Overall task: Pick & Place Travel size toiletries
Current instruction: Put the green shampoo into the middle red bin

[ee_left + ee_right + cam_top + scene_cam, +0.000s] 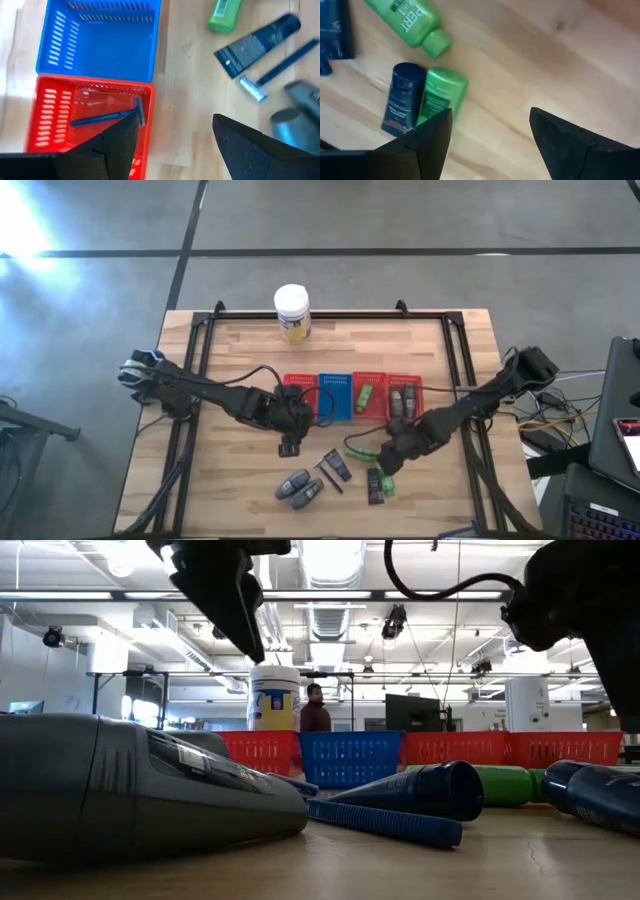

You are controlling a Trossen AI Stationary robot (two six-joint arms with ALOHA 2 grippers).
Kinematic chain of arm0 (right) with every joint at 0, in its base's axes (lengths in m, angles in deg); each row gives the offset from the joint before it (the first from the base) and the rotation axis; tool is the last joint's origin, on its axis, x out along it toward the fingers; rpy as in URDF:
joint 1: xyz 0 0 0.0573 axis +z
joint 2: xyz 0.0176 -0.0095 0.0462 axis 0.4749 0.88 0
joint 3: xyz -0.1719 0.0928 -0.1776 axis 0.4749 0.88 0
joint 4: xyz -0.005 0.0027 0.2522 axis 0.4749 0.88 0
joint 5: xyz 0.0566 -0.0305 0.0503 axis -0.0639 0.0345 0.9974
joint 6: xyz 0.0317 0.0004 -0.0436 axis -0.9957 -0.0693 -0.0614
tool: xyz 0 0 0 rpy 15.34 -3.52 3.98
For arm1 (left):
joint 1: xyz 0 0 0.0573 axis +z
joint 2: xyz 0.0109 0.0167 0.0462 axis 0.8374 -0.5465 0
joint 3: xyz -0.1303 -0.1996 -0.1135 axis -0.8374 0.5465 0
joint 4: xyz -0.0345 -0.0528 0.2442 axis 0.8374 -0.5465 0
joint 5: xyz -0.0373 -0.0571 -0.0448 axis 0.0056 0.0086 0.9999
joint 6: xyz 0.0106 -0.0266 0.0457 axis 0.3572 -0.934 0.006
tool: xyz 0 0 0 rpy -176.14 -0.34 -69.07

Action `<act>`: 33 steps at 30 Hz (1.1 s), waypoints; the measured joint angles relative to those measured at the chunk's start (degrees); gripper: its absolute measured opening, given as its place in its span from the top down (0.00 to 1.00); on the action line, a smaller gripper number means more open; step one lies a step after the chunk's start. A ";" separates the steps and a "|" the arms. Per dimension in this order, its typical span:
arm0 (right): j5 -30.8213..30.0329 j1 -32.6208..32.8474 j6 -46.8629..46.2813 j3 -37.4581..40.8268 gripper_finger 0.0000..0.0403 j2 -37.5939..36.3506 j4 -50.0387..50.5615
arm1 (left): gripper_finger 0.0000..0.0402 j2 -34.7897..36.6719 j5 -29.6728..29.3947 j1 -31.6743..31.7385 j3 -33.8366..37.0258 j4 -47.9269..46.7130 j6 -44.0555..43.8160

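Loose toiletries lie on the wood near the table's front edge: two grey bottles [300,489], a black tube [338,467], a thin dark razor [328,477], a green bottle [358,452], and a dark tube [402,100] beside a second green bottle [440,95]. My left gripper [290,444] hangs open just in front of the leftmost red basket [60,100], with nothing between its fingers. My right gripper [490,140] hangs open above bare wood beside the dark tube and green bottle. A blue razor [107,116] lies in the leftmost red basket.
Four mesh baskets stand in a row mid-table: red, blue [335,395], red [369,393] holding a green bottle, and red [404,398] holding grey bottles. A white jar [292,313] stands at the far edge. Bare wood lies at the table's left and right.
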 joint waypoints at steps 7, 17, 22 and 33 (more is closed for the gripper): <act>0.97 1.13 -8.04 -6.20 0.32 6.00 0.88 | 0.35 0.45 -0.08 0.60 1.46 0.36 8.05; 2.05 1.39 -5.88 -14.13 0.27 16.24 4.22 | 0.35 4.38 -0.02 4.62 3.22 0.40 13.20; 2.27 1.35 -5.38 -15.16 0.29 18.66 6.55 | 0.35 8.34 0.11 6.97 3.22 1.04 15.26; 4.19 1.18 -10.73 -11.89 0.39 18.47 1.63 | 0.35 11.85 0.15 8.24 4.05 1.12 16.03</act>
